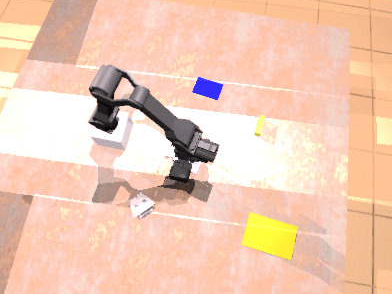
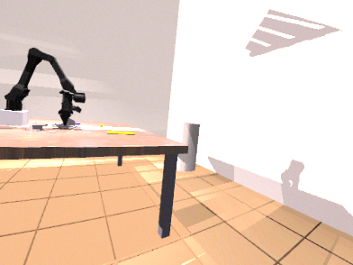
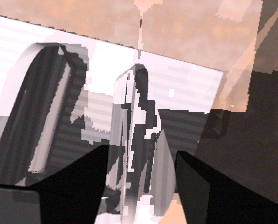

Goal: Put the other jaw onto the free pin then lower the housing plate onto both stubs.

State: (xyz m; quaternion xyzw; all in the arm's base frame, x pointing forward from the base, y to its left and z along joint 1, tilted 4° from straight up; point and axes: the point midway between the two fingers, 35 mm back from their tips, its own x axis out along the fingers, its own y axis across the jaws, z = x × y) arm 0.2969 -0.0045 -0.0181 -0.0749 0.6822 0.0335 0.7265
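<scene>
My gripper (image 2: 66,124) (image 3: 142,156) points down and is shut on a grey upright jaw (image 3: 119,132), which stands between the dark fingers in the wrist view. The other jaw (image 3: 27,107), long, dark grey and rounded at its end, lies to the left of the fingers. Both are over a pale base plate (image 3: 187,87). The pins and gear teeth cannot be made out, nor whether the held jaw is seated. In the top view the arm hides most of the base. The light grey housing plate (image 1: 142,205) appears to lie apart on the table, left of and nearer than the gripper.
A blue rectangle (image 1: 207,88) lies beyond the arm. A small yellow bar (image 1: 260,125) is to the right, and a large yellow rectangle (image 1: 270,236) (image 2: 121,132) lies at the near right. The arm stands on a white block (image 1: 112,139) (image 2: 13,117) at the left.
</scene>
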